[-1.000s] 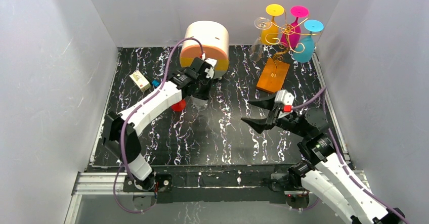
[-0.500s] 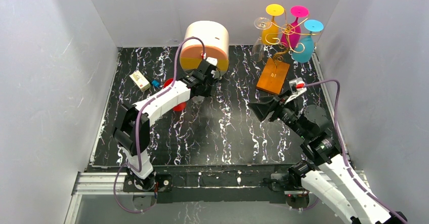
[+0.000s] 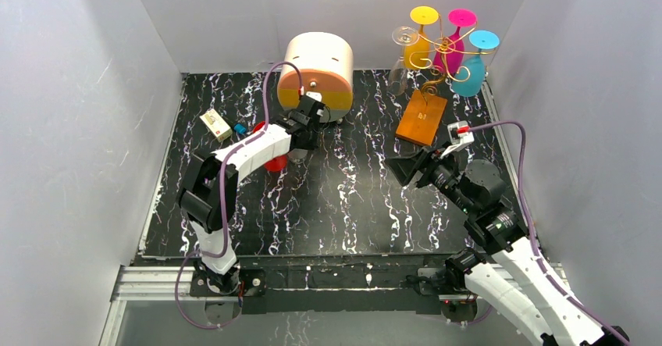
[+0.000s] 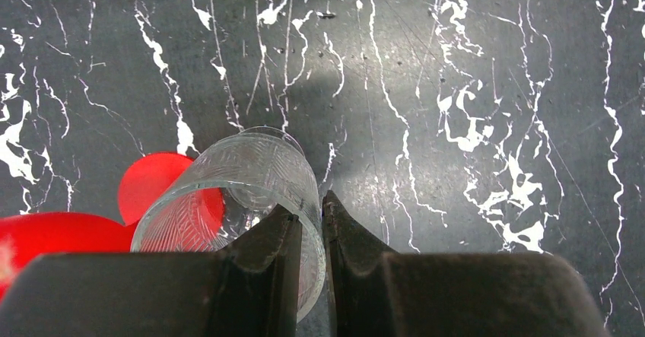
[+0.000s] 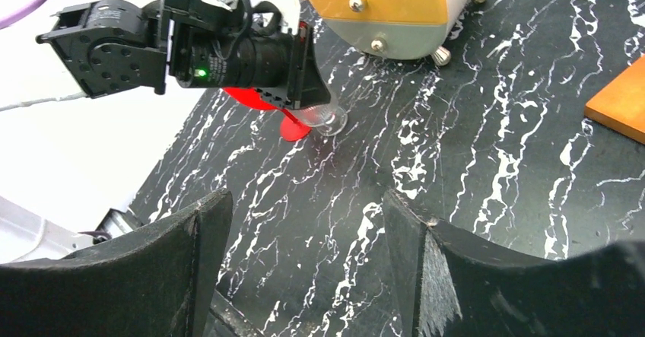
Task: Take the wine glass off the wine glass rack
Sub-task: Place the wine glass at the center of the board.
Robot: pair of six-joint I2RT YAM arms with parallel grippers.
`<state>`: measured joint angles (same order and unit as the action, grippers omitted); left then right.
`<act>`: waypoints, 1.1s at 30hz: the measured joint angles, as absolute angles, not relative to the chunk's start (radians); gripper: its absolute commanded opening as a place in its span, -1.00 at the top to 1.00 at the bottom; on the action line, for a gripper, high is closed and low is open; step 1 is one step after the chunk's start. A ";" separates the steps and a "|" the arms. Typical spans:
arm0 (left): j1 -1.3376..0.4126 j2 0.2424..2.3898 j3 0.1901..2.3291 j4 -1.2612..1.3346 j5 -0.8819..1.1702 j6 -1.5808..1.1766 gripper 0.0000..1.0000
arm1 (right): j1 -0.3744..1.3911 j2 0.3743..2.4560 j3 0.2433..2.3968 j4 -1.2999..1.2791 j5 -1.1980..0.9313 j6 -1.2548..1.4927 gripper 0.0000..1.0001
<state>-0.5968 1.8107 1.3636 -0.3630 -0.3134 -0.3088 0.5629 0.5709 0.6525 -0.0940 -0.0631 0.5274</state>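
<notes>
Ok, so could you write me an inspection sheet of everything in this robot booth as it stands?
Surface: black white-veined table; no spills seen.
Job's things: wine glass rack at the far right corner, with a yellow glass, pink glass, blue glass and clear glass hanging from it.
Clutter: round cream-and-orange box at the back; small cream box on the left; red glass under the left arm.
Grippers: left gripper shut on the rim of a patterned glass; right gripper open and empty.
Cables: purple cable looping along each arm.
Surroundings: plain white walls on three sides.
</notes>
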 measured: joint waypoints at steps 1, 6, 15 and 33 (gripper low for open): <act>-0.590 1.811 1.361 -0.355 -0.313 -0.311 1.00 | 0.563 0.574 0.653 -0.101 -0.057 0.527 -0.62; -0.570 1.811 1.351 -0.327 -0.313 -0.315 1.00 | 0.563 0.599 0.681 -0.149 -0.026 0.521 -0.65; -0.559 1.813 1.350 -0.311 -0.308 -0.315 1.00 | 0.563 0.590 0.698 -0.191 0.033 0.510 -0.68; -0.547 1.814 1.359 -0.311 -0.239 -0.305 1.00 | 0.563 0.594 0.698 -0.237 0.065 0.505 -0.69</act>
